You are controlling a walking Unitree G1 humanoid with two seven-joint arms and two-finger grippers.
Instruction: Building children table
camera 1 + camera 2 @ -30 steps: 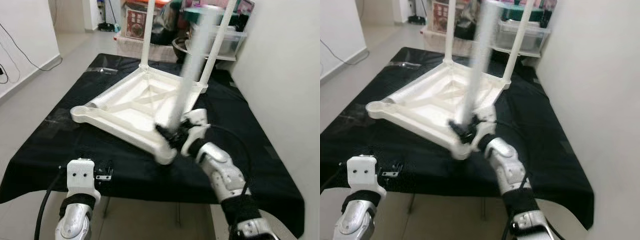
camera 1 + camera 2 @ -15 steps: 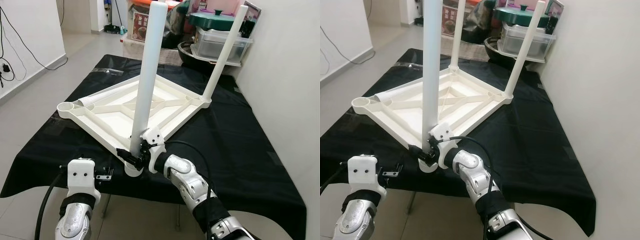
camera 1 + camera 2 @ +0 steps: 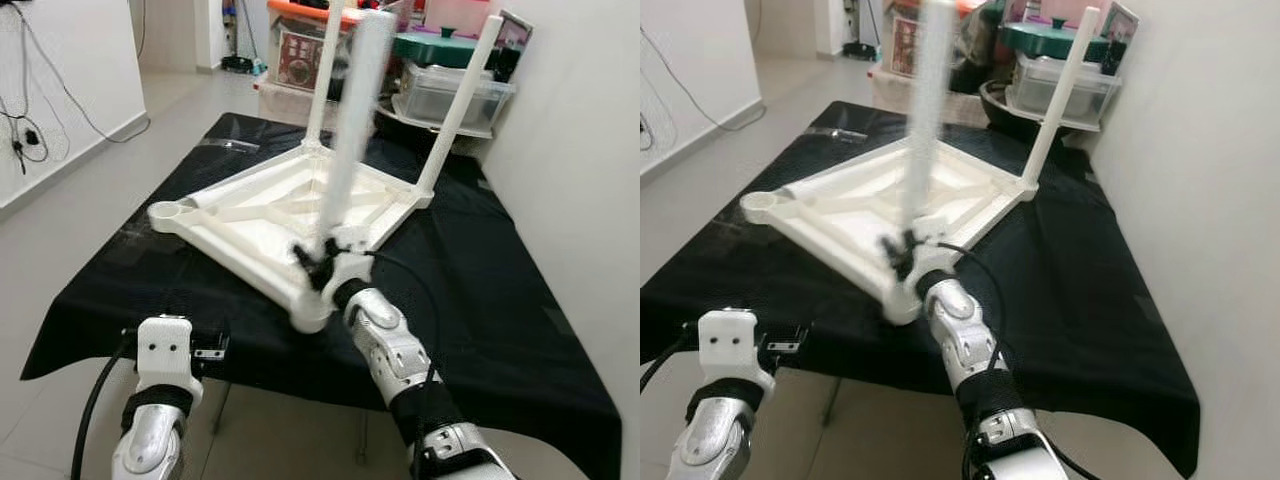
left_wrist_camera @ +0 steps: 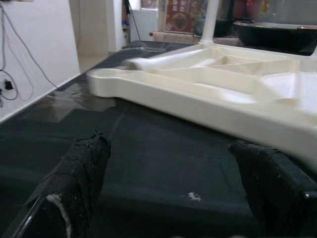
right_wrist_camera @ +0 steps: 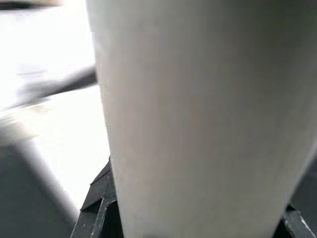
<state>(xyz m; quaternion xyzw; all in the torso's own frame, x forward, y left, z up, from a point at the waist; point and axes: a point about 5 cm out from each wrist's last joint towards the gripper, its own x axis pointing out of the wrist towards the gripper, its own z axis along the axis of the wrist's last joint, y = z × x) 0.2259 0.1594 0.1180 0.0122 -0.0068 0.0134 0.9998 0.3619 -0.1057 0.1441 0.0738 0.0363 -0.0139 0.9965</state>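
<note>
On a black-clothed table (image 3: 500, 300) lies the white tabletop (image 3: 260, 215), upside down with its ribbed underside up. Its near corner reaches almost to the table's near edge, and its left corner ends in an open round socket (image 3: 165, 213).

Three white legs can be counted. Two stand fixed at the far corner (image 3: 322, 85) and the right corner (image 3: 455, 105). The third leg (image 3: 350, 130) is blurred and held just above the near corner by the right gripper (image 3: 322, 268), whose black fingers are clamped round its lower end. A fourth tube seems to lie flat along the tabletop's left edge, just beyond the socket; the left wrist view shows it more plainly as a pale cylinder (image 4: 148, 63) resting against the rim.

The right wrist view adds little beyond the grip itself: the pale shaft of the held leg seen very close, with black finger parts at either side of it.

The left gripper (image 4: 173, 198) hovers low at the table's near edge, left of the tabletop; its two worn black pads (image 4: 81, 168) stand wide apart with nothing between them. From the head views its white wrist block (image 3: 165, 352) sits just off the near-left edge.

Beyond the far end of the table are storage boxes (image 3: 445, 90) and a green lid.
</note>
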